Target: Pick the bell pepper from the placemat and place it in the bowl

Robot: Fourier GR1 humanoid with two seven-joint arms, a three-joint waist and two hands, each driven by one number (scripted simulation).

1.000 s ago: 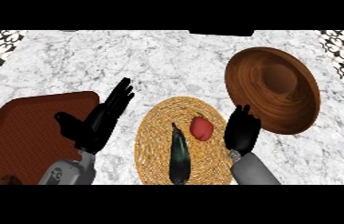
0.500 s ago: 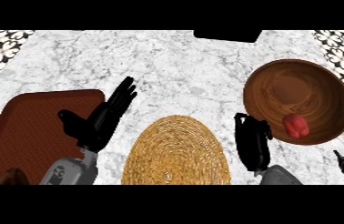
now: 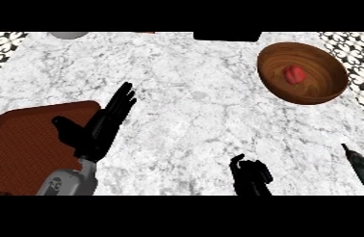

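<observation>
Counter (image 3: 185, 111): white-grey marble, taking up most of the view.

Surroundings:
- Reddish-brown board (image 3: 32, 149) at the left edge, with a rounded corner and partly cut off by the view.
- Grey round thing (image 3: 68, 35) at the far edge, top left, only its rim showing.
- Black block (image 3: 227, 36) at the far edge, centre, also cut off.
- Patterned tiles (image 3: 343, 40) beyond the counter at both far corners.
- Thin dark thing (image 3: 353, 163) at the right edge, low down. Too little shows to name it.

Bowl (image 3: 302, 73): brown wood with visible grain, round and deep, standing far right on the marble, well apart from both hands. Nothing lies between it and the hands but bare counter.

Bell pepper (image 3: 295, 74): lies inside the bowl, near the middle of its floor. It is red, small against the bowl and glossy, with a darker crease down it. The bowl's near wall hides none of it.

Left hand (image 3: 99, 127): black, fingers straight and together, pointing up and to the right, thumb spread out over the board's edge. It holds nothing. The grey forearm enters from the lower left.

Right hand (image 3: 250, 176): black, low at centre-right, just above the lower edge and over bare marble. It holds nothing that can be seen. Whether it is open or closed I cannot tell.
</observation>
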